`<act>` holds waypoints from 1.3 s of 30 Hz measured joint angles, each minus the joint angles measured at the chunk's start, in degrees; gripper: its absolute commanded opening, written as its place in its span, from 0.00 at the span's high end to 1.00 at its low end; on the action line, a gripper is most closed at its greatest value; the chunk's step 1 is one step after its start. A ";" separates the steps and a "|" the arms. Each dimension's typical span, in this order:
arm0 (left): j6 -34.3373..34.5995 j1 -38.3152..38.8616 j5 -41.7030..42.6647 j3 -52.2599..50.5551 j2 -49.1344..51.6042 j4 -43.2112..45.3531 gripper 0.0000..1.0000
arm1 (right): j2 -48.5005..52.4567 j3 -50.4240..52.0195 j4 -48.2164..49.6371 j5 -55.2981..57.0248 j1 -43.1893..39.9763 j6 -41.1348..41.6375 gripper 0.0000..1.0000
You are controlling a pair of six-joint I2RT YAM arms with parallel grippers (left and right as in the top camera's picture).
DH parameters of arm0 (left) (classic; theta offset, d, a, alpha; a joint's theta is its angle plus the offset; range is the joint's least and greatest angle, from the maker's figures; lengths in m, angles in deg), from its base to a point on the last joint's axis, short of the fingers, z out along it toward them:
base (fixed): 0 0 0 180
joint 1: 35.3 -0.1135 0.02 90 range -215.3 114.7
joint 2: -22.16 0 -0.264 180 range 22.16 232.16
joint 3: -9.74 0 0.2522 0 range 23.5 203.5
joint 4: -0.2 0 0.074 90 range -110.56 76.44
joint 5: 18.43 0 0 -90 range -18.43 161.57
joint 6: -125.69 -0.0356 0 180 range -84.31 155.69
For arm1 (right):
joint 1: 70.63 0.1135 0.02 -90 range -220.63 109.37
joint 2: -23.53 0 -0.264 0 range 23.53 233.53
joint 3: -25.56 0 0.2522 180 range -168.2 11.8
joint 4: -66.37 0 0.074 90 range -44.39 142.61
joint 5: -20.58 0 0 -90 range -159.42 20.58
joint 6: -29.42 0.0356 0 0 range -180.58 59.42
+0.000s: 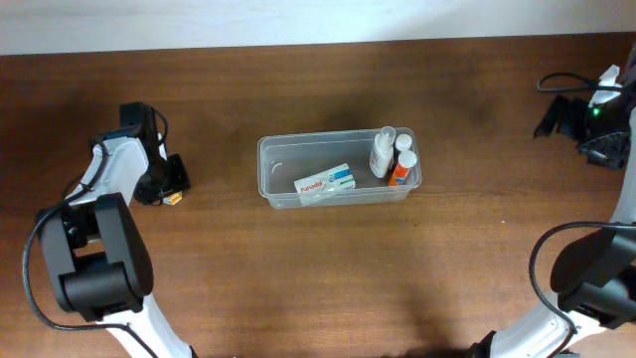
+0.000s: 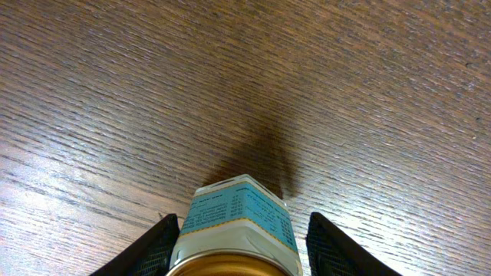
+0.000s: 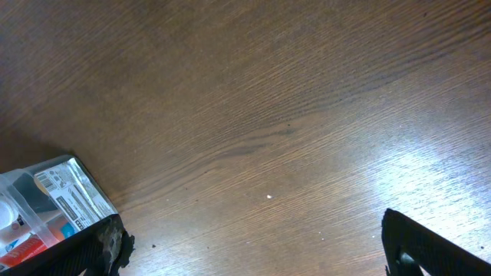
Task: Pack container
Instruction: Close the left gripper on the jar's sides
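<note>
The container [image 1: 338, 170] is a clear plastic tub, long and shallow with rounded corners and a thin rim. It sits near the middle of the dark brown, fine-grained wooden table [image 1: 298, 278]. Inside it a flat white carton [image 1: 325, 182] with blue and green print lies tilted against the near wall. At the right end a white plastic bottle [image 1: 383, 151] and an orange bottle with a white cap [image 1: 400, 167] stand close together.

The left gripper [image 2: 242, 230] is well to the left of the tub, low over the wood. A small box-shaped carton [image 2: 234, 208] with pale blue and white sides and an orange end sits between its black ribbed fingers [image 2: 153, 251]. One finger appears to touch the carton and a thin gap shows at the other, so a firm grip cannot be told.

The right gripper [image 3: 252, 230] hangs spread wide with nothing between its fingers, the tub's corner at the edge of its wrist view.
</note>
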 measured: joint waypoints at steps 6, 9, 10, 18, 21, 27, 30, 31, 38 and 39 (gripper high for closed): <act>0.00 0.00 -0.02 0.00 0.00 0.02 0.51 | 0.00 0.00 0.00 0.00 0.00 0.00 0.02; 0.00 0.00 -0.02 0.02 0.00 -0.11 0.52 | 0.00 0.00 0.00 0.00 0.00 -0.02 0.02; 0.00 0.00 -0.02 0.17 0.00 -0.68 0.52 | 0.00 0.00 0.00 0.00 0.00 0.00 0.02; 0.02 0.00 0.00 1.36 0.00 -2.38 0.59 | -0.02 0.00 0.00 0.00 0.00 -0.02 0.02; 0.00 0.00 0.00 1.38 0.00 -2.38 0.65 | 0.00 0.00 0.00 0.00 0.00 -0.04 0.02; 0.00 0.00 0.00 1.38 0.00 -2.38 0.67 | 0.00 0.00 0.00 0.00 0.00 0.00 0.01; 0.00 0.00 0.00 1.38 0.00 -2.43 0.67 | 0.00 0.00 0.00 0.00 0.00 -0.04 0.02; 0.00 0.00 0.00 1.38 0.00 -2.49 0.67 | 0.00 0.00 0.00 0.00 0.00 0.00 0.02; 0.00 0.00 0.00 1.38 -0.37 -2.80 0.67 | -0.02 0.00 0.00 0.00 0.00 -0.02 0.02; 0.00 0.00 0.00 1.38 -0.70 -2.80 0.67 | 0.00 0.00 0.00 0.00 0.00 -0.04 0.02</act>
